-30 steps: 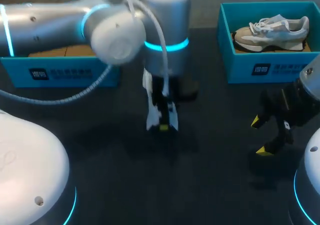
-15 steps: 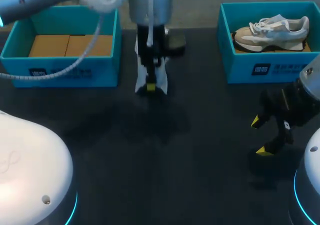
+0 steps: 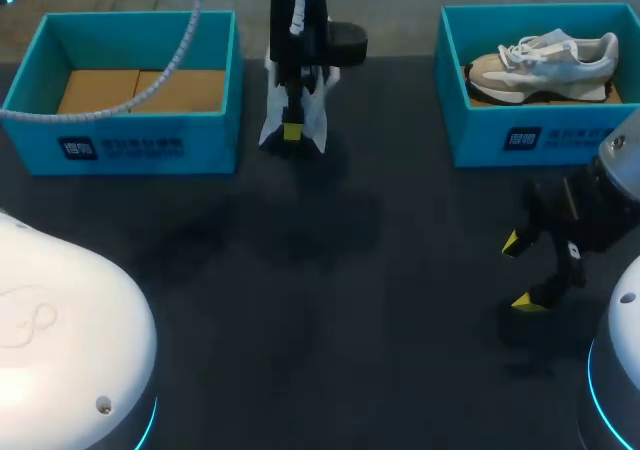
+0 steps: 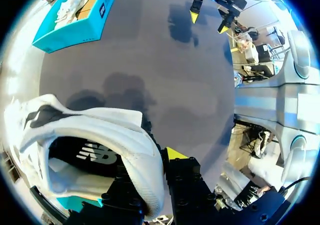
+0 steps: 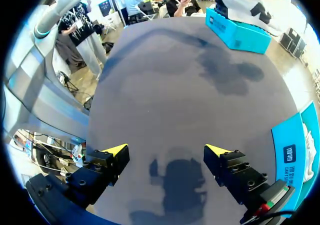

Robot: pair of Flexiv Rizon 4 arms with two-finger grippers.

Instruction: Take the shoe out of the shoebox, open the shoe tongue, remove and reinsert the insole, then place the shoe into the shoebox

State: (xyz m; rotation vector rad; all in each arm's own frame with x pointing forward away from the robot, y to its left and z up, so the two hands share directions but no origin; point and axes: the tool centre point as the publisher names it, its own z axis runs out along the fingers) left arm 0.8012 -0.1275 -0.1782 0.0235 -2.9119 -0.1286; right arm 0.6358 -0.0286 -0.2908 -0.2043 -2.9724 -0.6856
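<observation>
While right gripper (image 3: pixel 519 272) stays open, unmoved, left gripper (image 3: pixel 292 131) clamping white shoe (image 3: pixel 316 130) retreated toward far table (image 3: pixel 300 300) edge.

White, cyan-ringed bases (image 3: pixel 60 320); black right tool (image 3: pixel 519 272) yellow-tipped.

The white shoe (image 4: pixel 100 135) pinched in my left gripper (image 4: pixel 160 157) covered one finger, so I saw only one yellow tip. The part of the shoe far from the fingers was still in view near the picture's left edge. My left arm (image 3: pixel 300 0) was cut off just above the fingers. The shoebox (image 5: pixel 295 150) beside my right gripper (image 5: pixel 167 152) was cut off too.
</observation>
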